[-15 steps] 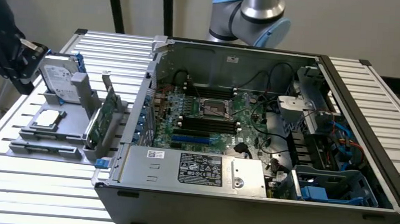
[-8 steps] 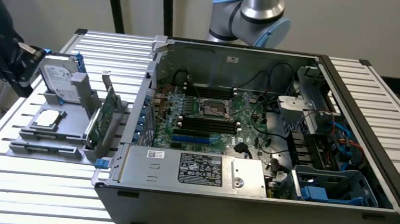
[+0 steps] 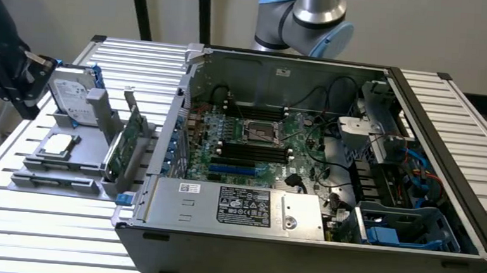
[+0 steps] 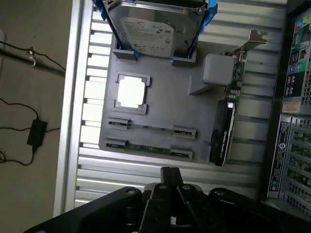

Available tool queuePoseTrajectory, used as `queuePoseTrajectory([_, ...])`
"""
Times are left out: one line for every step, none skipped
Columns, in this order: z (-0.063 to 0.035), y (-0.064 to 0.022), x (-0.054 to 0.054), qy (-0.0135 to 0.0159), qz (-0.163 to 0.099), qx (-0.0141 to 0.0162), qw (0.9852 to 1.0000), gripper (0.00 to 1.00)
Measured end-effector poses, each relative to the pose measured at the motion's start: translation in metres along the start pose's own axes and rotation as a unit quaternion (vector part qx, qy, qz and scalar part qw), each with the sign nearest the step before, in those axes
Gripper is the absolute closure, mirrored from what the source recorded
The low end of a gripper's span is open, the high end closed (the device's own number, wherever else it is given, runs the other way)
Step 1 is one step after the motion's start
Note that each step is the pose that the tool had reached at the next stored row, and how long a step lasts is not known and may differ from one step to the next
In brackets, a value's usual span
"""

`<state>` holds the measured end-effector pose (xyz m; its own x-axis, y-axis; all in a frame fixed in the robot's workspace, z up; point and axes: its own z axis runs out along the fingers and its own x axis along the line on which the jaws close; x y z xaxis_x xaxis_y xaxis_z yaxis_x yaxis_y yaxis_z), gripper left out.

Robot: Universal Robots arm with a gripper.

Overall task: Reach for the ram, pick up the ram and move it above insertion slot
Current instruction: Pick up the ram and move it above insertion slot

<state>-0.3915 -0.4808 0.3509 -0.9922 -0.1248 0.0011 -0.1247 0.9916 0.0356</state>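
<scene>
Wrist view looked down past the gripper, whose two fingers were pressed together with nothing between them. Just beyond them we saw the ram, a thin green stick standing on edge between two small holders at the rim of a grey tray. The gripper was near the ram but not touching it. On the same tray sat a silver hard drive in blue brackets, a square processor and an expansion card with a metal bracket. The tray rested on a slatted metal worktop. From the exterior view we saw an open computer case on the exterior view's right of the tray. Its motherboard was exposed, and its long dark memory slots were well apart from the ram.
</scene>
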Motion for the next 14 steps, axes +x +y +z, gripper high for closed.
queuePoseTrajectory([0.0002, 0.0000, 0.0000, 0.0003, -0.009, 0.0000, 1.0000, 0.89])
queuePoseTrajectory([0.0005, 0.0000, 0.0000, 0.0006, -0.018, 0.0000, 0.9998, 0.89])
queuePoseTrajectory([0.0007, 0.0000, 0.0000, 0.0010, -0.027, 0.0000, 0.9996, 0.89])
queuePoseTrajectory([0.0010, 0.0000, 0.0000, 0.0013, -0.037, 0.0001, 0.9993, 0.89])
queuePoseTrajectory([0.0012, 0.0000, 0.0000, 0.0016, -0.045, 0.0001, 0.9990, 0.89])
queuePoseTrajectory([0.0014, 0.0000, 0.0000, 0.0020, -0.055, 0.0001, 0.9985, 0.89])
queuePoseTrajectory([0.0016, 0.0000, 0.0000, 0.0023, -0.064, 0.0001, 0.9980, 0.89])
queuePoseTrajectory([0.0018, -0.0001, 0.0000, 0.0026, -0.073, 0.0001, 0.9974, 0.89])
queuePoseTrajectory([0.0020, -0.0001, 0.0000, 0.0029, -0.082, 0.0001, 0.9967, 0.89])
queuePoseTrajectory([0.0023, -0.0001, 0.0000, 0.0032, -0.091, 0.0001, 0.9959, 0.89])
queuePoseTrajectory([0.0025, -0.0001, 0.0000, 0.0036, -0.100, 0.0001, 0.9950, 0.89])
queuePoseTrajectory([0.0027, -0.0001, 0.0000, 0.0039, -0.109, 0.0001, 0.9940, 0.89])
queuePoseTrajectory([0.0029, -0.0001, 0.0000, 0.0042, -0.118, 0.0001, 0.9930, 0.89])
queuePoseTrajectory([0.0032, -0.0001, 0.0000, 0.0045, -0.127, 0.0001, 0.9919, 0.89])
